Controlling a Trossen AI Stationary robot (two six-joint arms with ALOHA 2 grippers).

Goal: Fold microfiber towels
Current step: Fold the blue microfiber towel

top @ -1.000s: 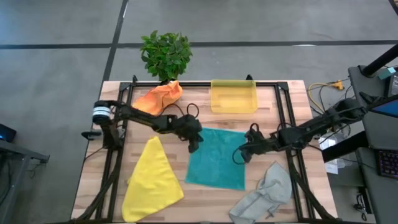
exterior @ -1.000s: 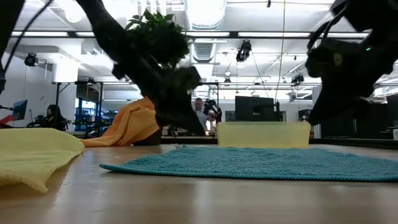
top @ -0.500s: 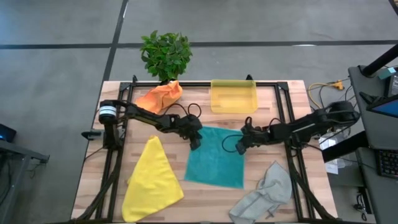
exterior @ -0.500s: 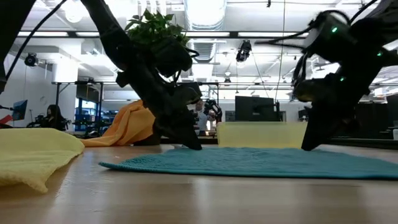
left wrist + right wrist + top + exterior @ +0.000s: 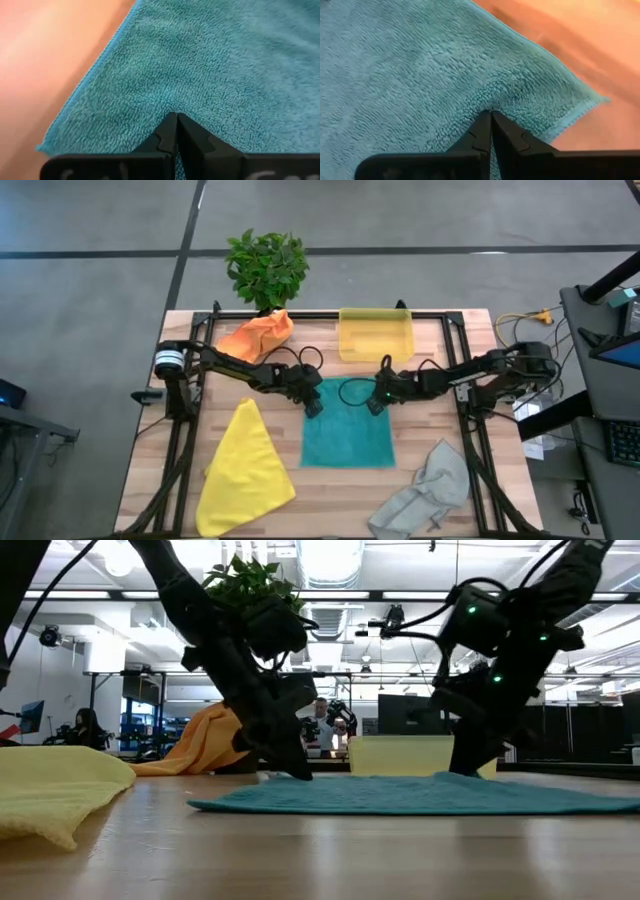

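Note:
The teal towel lies spread flat in the middle of the table. My left gripper is shut at its far left corner and my right gripper at its far right corner, both slanting down. In the wrist views each pair of shut fingers ends in the teal pile, left gripper and right gripper. The orange towel lies bunched at the far left. The yellow towel lies at the near left and the grey towel lies crumpled at the near right. My left gripper presses its shut fingertips on the teal towel just inside its far left corner, slanting down from the far left. The towel lies on the table. My right gripper presses its shut fingertips on the cloth just inside the far right corner, slanting down from the right. The cloth around both tips lies nearly flat; one layer.
A translucent yellow bin stands at the far edge behind the teal towel, and a potted plant stands beyond the orange towel. Black frame rails run along the table's sides. Bare wood shows near the front edge.
My right gripper has swung toward the table's far left and down, from the towel's right edge onto its far right corner. My left gripper has tipped a little steeper at the far left corner. The teal towel's near edge has drawn toward the far side, and its outline has squared up.

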